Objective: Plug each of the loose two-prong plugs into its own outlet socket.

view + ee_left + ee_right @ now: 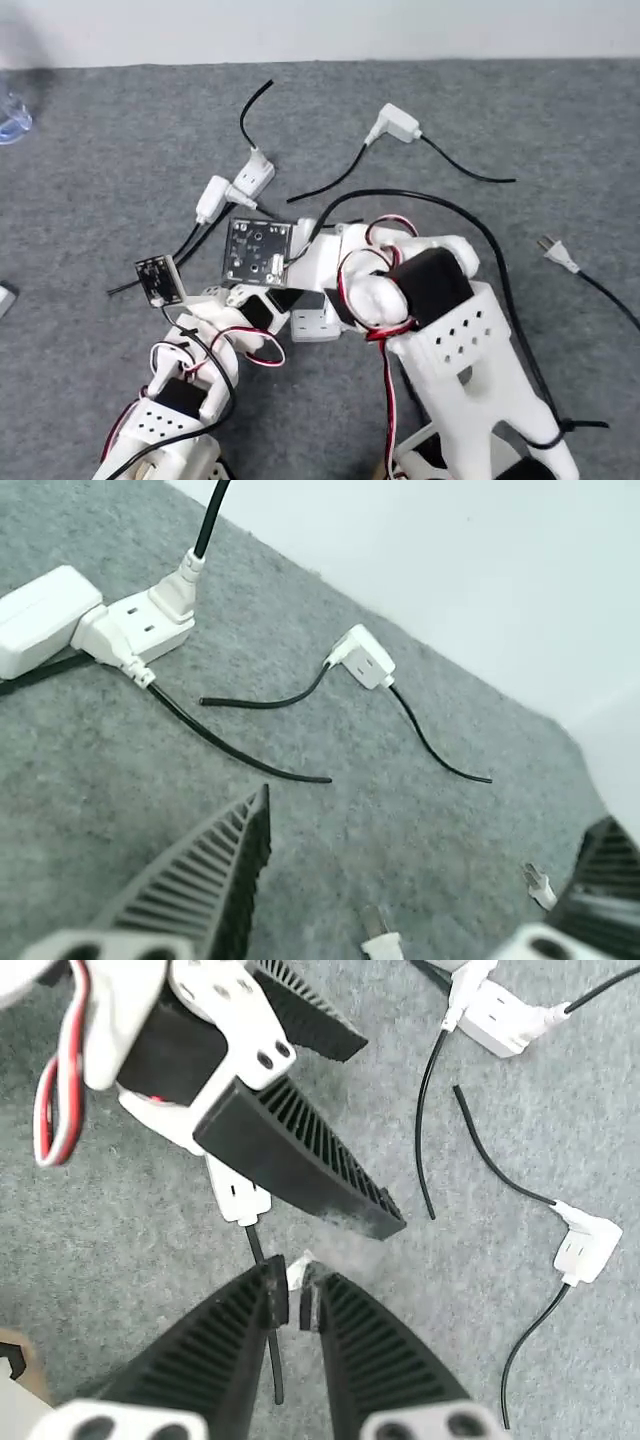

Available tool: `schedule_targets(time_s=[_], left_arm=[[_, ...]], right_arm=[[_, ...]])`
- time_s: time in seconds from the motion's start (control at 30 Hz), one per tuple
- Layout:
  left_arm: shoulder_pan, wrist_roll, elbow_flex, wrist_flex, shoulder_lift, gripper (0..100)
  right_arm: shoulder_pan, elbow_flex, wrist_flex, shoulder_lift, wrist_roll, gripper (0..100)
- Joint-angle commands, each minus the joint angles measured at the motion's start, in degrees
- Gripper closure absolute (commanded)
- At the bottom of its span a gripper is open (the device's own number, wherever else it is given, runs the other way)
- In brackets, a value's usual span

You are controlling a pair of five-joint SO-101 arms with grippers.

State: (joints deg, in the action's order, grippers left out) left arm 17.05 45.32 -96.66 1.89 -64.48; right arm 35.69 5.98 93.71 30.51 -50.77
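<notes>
Over what looks like a small white plug [298,1272] with closed, empty tips: right gripper [297,1298], low over the grey mat [90,180] near the middle of the table. Cannot tell which way its prongs point. Just beside it, a socket with a black cord, lying partly under the left gripper [378,1135], jaws spread wide and clamped on nothing.

Farther out, a socket block [135,630] touching a bigger white adapter [40,615], with one cord already entering its end. Farther still and well apart, a lone socket [365,658], slots showing, long axis slanting across the mat.

Judging from this, the coming move turns on one relation: two of the sockets lie beyond the jaws, away from the arms. Probably calls for lining the prongs up with the slots before any push. Right arm nearer to the plug; left arm free to steady a socket.

Off toward the right arm's side, a last loose plug [553,250], well apart from everything else.

No legible print anywhere; marks on the two circuit boards [258,250] too small to read.
</notes>
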Motion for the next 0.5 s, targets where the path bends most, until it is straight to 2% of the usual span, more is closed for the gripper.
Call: schedule_targets(time_s=[0.0, 0.1, 0.2, 0.3, 0.37, 0.47], left_arm=[[-0.53, 0.26, 0.75, -1.32, -0.53, 56], [-1.41, 0.18, 0.48, 0.26, -0.53, 56], [-4.04, -3.16, 0.48, 1.32, -0.53, 56], [-7.65, -6.24, 0.48, 1.32, -0.53, 56], [-9.93, -8.53, 0.48, 1.32, -0.53, 56], [-13.98, -13.89, 0.48, 1.93, -0.53, 56]], right_arm=[[-4.44, 2.2, -3.56, -1.19, -1.76, 99.1], [-12.79, 9.85, -10.68, -5.23, -2.29, 99.1], [-18.51, 16.35, -15.08, -8.48, -2.2, 99.0], [-19.56, 19.96, -15.87, -9.45, -1.67, 98.9], [-19.47, 21.36, -16.84, -9.45, 1.76, 98.3], [-19.47, 23.12, -20.0, -9.89, 7.74, 89.8]])
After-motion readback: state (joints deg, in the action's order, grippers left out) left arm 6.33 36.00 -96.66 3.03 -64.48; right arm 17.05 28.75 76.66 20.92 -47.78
